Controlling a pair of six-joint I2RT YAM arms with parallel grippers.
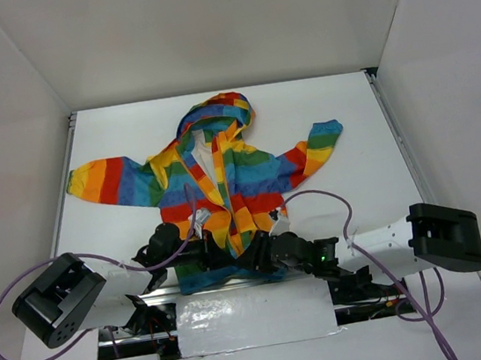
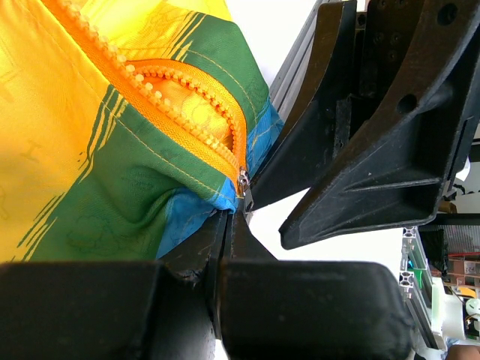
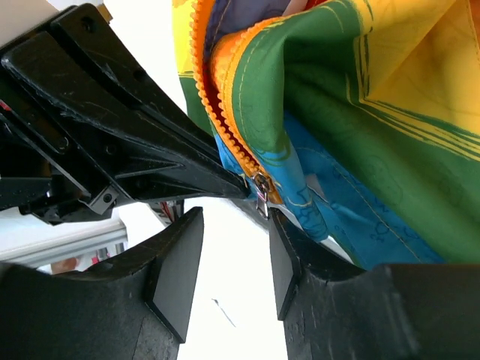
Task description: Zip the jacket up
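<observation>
The left gripper point(image 2: 223, 247) is shut tight on the blue hem of the jacket point(image 1: 223, 182), biting the cloth right beside the foot of the zipper. That looks like the anchoring hold: it pins the bottom edge so the track has something to pull against.

The jacket lies flat on the white table point(image 1: 360, 209), front up. The hood points away from the arms, the sleeves are spread to either side, and the hem is nearest the bases. The slider point(image 3: 261, 186) sits at the very bottom by the hem. Above it the two rows of orange teeth point(image 2: 161, 90) part, so the front is open for nearly its whole length – the zip itself has hardly begun.

The right gripper point(image 3: 234, 225) has its fingers apart and nothing between them. In its own wrist view the slider and its small metal pull hang just past the tip of the inner finger point(image 3: 289, 247), close but not caught.

The step in hand, as I judge it, is taking hold of the pull. The next move calls for a small shift sideways so the tab falls between the pads, then a firm close. After that comes a straight draw along the track toward the hood while the left hold keeps the hem taut – slack cloth could jam the teeth.
</observation>
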